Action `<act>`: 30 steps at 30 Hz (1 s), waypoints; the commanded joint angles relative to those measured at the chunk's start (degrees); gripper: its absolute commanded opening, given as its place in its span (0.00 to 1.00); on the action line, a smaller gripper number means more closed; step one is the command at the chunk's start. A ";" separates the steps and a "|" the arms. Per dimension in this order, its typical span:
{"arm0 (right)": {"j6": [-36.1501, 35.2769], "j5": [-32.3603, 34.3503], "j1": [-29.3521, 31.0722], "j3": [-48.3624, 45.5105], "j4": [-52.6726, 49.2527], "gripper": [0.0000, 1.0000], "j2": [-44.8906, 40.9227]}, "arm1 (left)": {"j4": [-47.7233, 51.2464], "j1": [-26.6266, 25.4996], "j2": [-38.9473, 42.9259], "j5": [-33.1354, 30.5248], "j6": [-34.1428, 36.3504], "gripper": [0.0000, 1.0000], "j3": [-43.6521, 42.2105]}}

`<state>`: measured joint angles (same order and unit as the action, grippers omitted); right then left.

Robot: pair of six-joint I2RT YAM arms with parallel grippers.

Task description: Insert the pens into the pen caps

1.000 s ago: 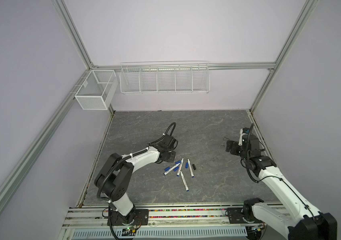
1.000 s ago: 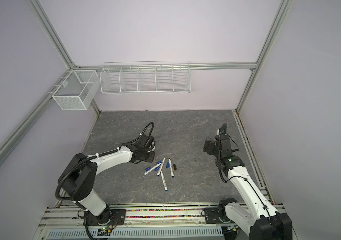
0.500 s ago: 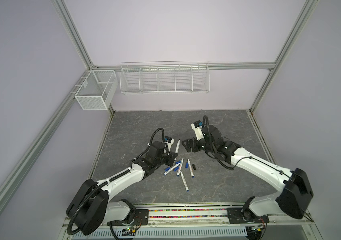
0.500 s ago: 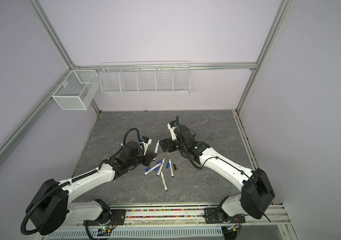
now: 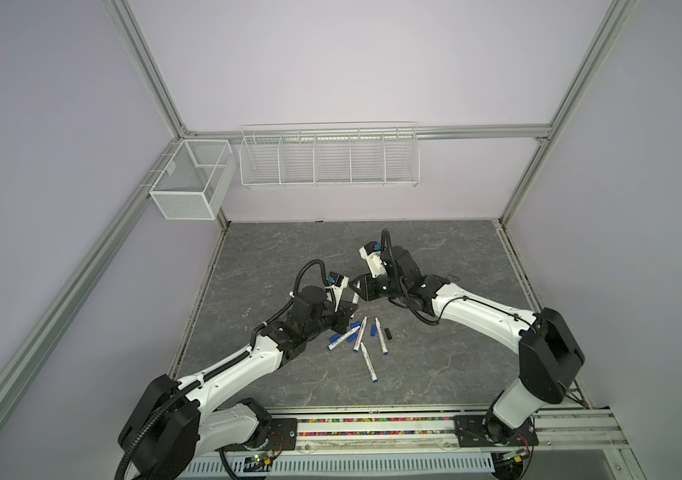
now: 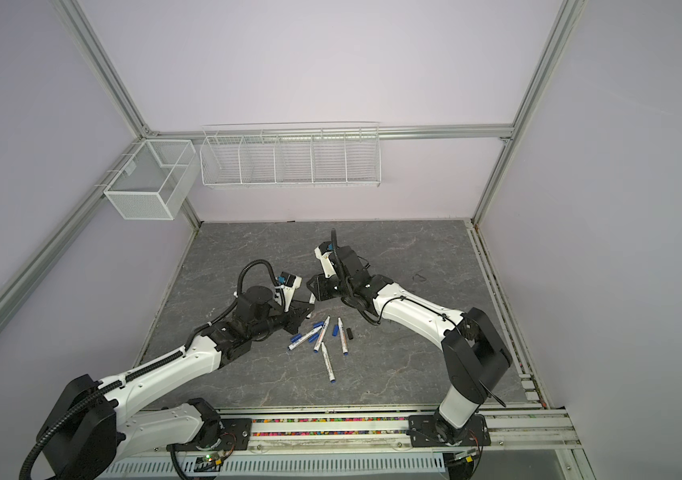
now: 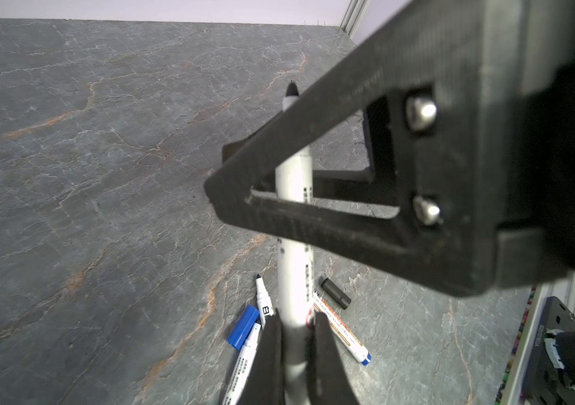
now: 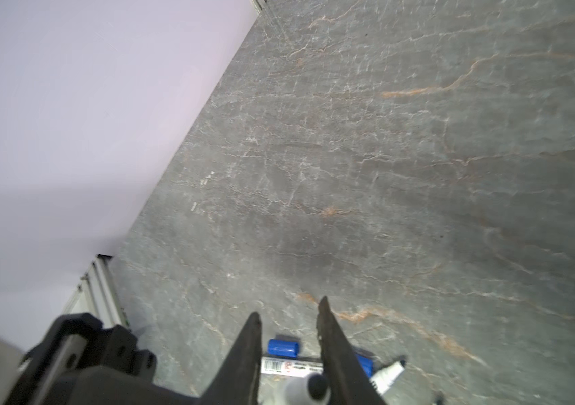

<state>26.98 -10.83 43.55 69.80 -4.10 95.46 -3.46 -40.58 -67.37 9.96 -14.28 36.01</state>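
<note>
**Two hands on one pen, and its cap lying below**

The left hand (image 7: 296, 317) is clenched on the lower barrel of a black-tipped pen (image 7: 293, 266) and holds it clear of the tabletop, nib pointing away. The right hand (image 8: 289, 308) straddles the upper barrel with one finger on either side. I cannot tell whether it has pinched the pen.

If it clamps off-centre, I judge that the smooth round barrel could twist or slide in the left grip. The bare nib could also smear against a finger. If both arms pulled at once, the slim plastic tube might bend or pop loose.

The fingers are matte black, faintly ridged and wedge-shaped. Below them lies the matching black cap (image 7: 336, 298), a short stubby cylinder. It sits near a blue cap (image 7: 243, 326) and the other pens (image 5: 368, 361), scattered on the grey, veined, stone-look tabletop (image 7: 86, 157). Being round, any of them could roll if nudged.
</note>
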 commanded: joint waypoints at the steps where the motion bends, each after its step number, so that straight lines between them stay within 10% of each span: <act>1: 0.77 -5.20 -0.01 -0.44 1.83 0.24 0.74 | -0.78 -0.20 0.90 -1.66 0.64 0.00 -0.23; 12: 1.06 -11.19 -0.44 -3.58 2.94 0.07 -2.70 | -4.09 -0.20 0.27 -2.04 -1.26 0.00 -0.06; 16: 1.92 -11.81 -1.01 -5.30 3.92 0.06 -4.40 | -5.27 -0.20 -0.16 -0.72 -1.79 0.38 -0.14; 19: 2.63 -12.89 -1.57 -5.98 4.78 0.07 -5.24 | -5.67 -0.20 -1.03 0.16 -2.06 0.49 0.27; 30: 6.03 -16.59 -3.27 -7.13 8.21 0.07 -5.83 | -6.02 -0.20 -3.70 4.36 -1.23 0.28 3.26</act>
<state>31.00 -25.04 40.71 63.77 2.00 91.31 -8.34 -40.91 -71.05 13.02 -15.88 37.41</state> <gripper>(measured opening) 0.151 0.293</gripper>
